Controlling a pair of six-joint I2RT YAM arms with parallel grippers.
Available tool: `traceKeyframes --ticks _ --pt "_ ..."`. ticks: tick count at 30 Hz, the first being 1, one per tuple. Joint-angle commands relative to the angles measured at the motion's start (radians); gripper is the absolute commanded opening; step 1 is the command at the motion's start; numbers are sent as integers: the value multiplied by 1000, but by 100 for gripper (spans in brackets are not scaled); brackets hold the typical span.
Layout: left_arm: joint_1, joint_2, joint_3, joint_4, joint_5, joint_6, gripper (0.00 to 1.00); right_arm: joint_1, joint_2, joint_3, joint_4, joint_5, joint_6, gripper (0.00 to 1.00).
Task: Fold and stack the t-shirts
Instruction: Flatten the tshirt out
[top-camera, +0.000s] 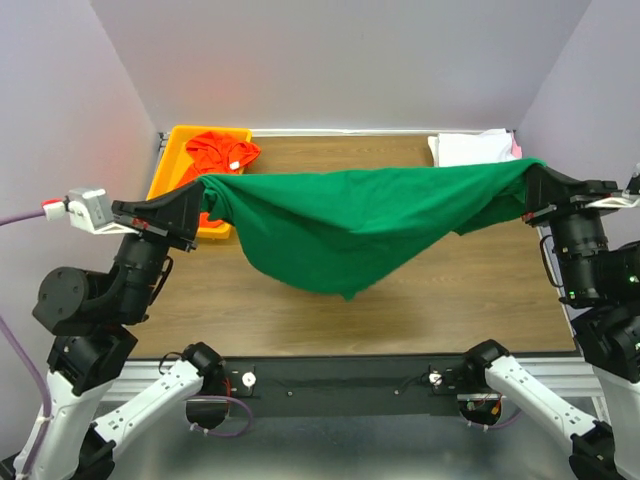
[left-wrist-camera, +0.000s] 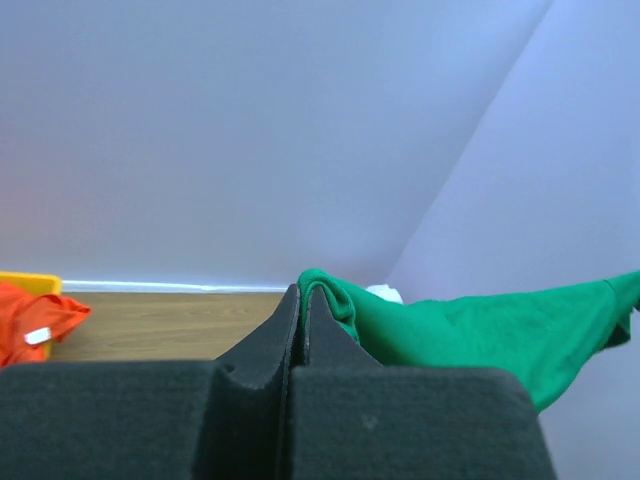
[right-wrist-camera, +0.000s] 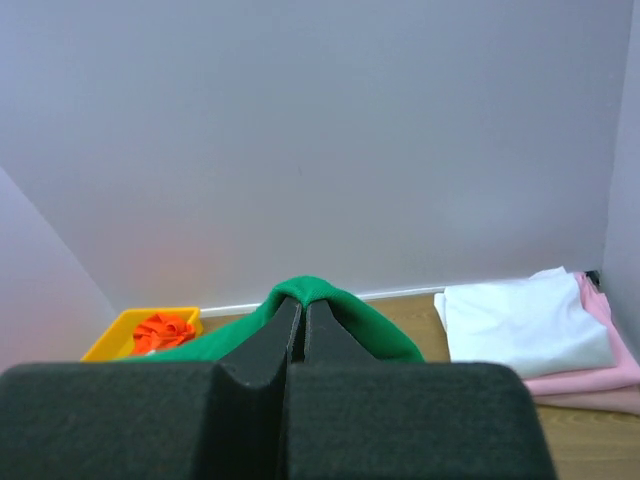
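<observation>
- Left gripper (top-camera: 205, 197) is clamping, jaws pressed together, on one end of the dark green t-shirt (top-camera: 350, 228) at the left side of the table (top-camera: 300, 320).
- Right gripper (top-camera: 530, 178) is pinching the shirt's other end, jaws closed on the cloth, at the right side.
- Green cloth is hanging stretched between both claws, sagging in the middle toward the near edge; whether it is touching the wood cannot be told.
- Orange-red t-shirt (top-camera: 220, 152), white neck tag (left-wrist-camera: 38, 336) showing, is lying crumpled in the yellow tray (top-camera: 172, 150), far left.
- White t-shirt (right-wrist-camera: 520, 325) is resting folded on the pink t-shirt (right-wrist-camera: 600, 378), far right.
</observation>
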Motion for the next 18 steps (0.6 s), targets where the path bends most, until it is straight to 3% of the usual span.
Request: traceKeyframes --ticks 1,3,6,10,12,14,15,17,18 --pt "5 29 -109 112 184 -66 0 3 61 41 -28 -6 -7 0" --pt "5 108 -184 192 249 -72 0 3 136 54 -19 28 -20 0" --pt "16 236 -258 267 193 -45 0 1 288 55 1 129 -61 0" --pt "163 407 -387 348 255 -32 0 -17 503 28 28 238 -101 0" --pt "238 507 -434 400 261 -31 13 -54 584 -6 39 159 -77 1" --pt "249 597 -467 410 206 -12 40 -116 673 -38 74 26 -32 3" --pt "248 625 -468 410 164 0 49 -132 695 -57 88 -20 -17 21" --pt "248 665 -464 394 145 3 63 -157 758 -95 116 -100 0 68" --pt "216 684 -462 393 127 3 74 -160 775 -103 119 -146 8 96"
